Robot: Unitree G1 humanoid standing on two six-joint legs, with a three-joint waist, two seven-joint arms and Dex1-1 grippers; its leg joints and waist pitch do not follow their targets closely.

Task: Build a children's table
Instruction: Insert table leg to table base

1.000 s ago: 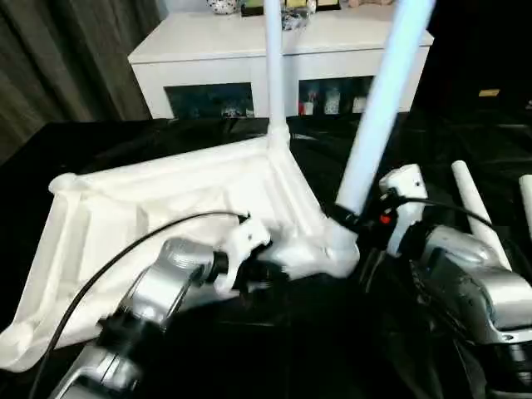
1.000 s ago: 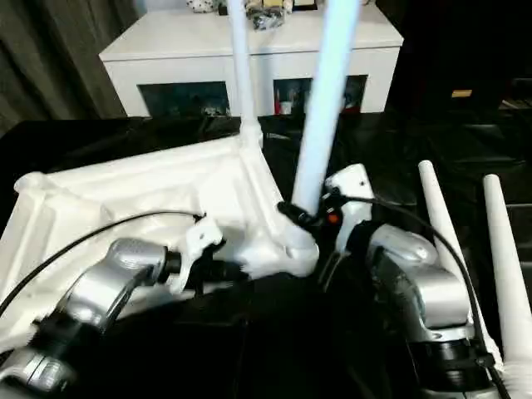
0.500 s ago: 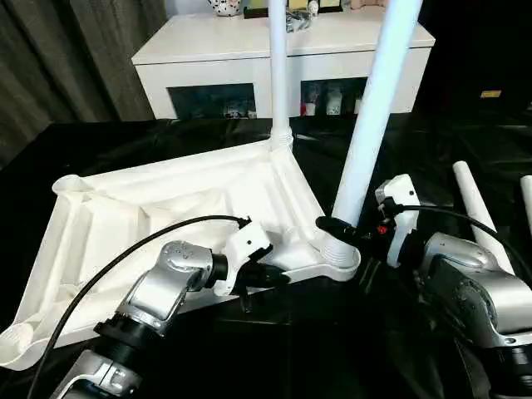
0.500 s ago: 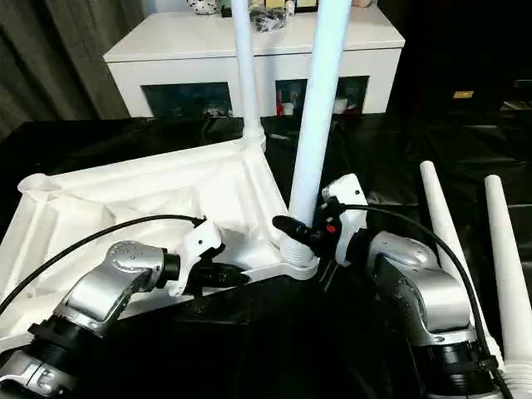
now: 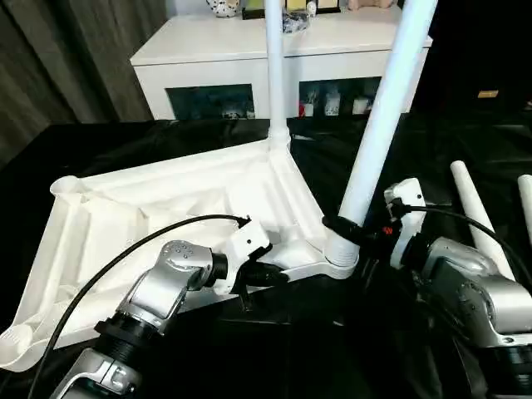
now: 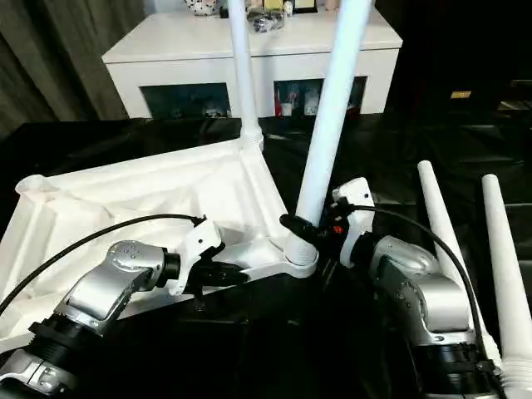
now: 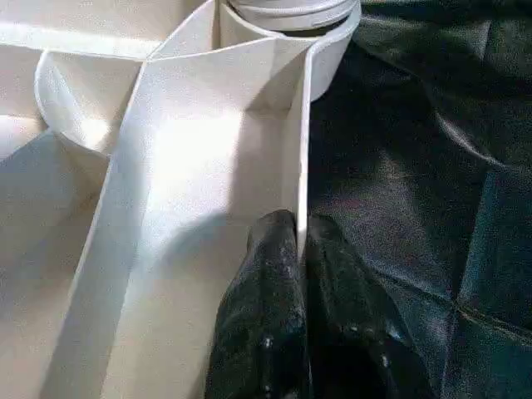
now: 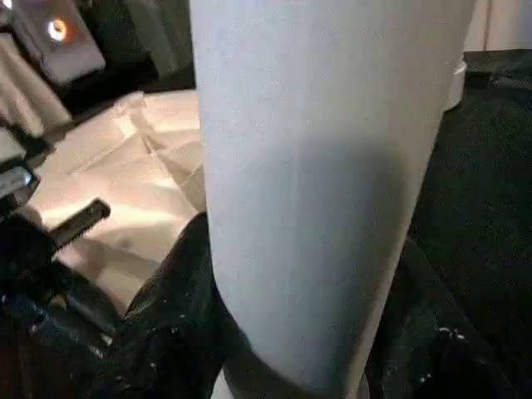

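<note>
The children's table lies upside down on the black surface, its ribbed white top [image 5: 166, 208] facing up. One white leg [image 5: 274, 75] stands upright in the far corner socket. A second leg [image 5: 378, 116] sits in the near right corner socket [image 5: 339, 258] and leans to the right. My right gripper [image 5: 342, 226] is shut on this leg just above the socket, a black finger [image 8: 170, 307] on each side of it. My left gripper [image 5: 270, 273] is shut on the top's thin near rim [image 7: 302, 150], pinching that wall a short way from the socket.
Two loose white legs [image 6: 440, 216] [image 6: 499, 258] lie on the black surface to the right of my right arm. A white cabinet [image 5: 274, 50] with dark glass doors stands behind the work. A black cable [image 5: 125, 249] arcs over the table top to my left wrist.
The near leg has tipped a little further to the right in my right gripper. My left gripper keeps its hold on the rim.
</note>
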